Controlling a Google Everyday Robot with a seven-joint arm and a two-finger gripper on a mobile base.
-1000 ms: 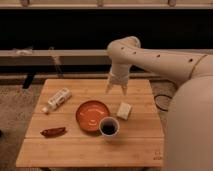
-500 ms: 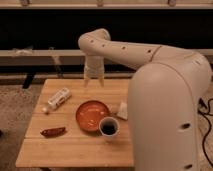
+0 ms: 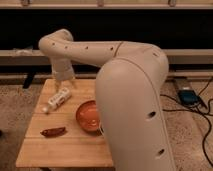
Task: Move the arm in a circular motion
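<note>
The arm, cream-white w/ thick rounded segments & small dark screw holes, filled most of the camera view: a big segment rose from the bottom right, bent at approx. the centre, ran left as a long link to an elbow at upper left, then dropped down toward the table. The claw hung at the end of that drop, tip pointing down over the table's far left edge, just above a white bottle; couldn't tell if it was released or clenched, & nothing visibly gripped in it. The bottle lay on its side, diagonal, on the left part of the wooden table. An orange-red bowl sat near mid-table, its right side hidden behind the arm. A dark red pepper-like item lay nearer the front left, apart from bowl & bottle. On the floor at right: a blue-ish device w/ black cables. Dark window band behind
</note>
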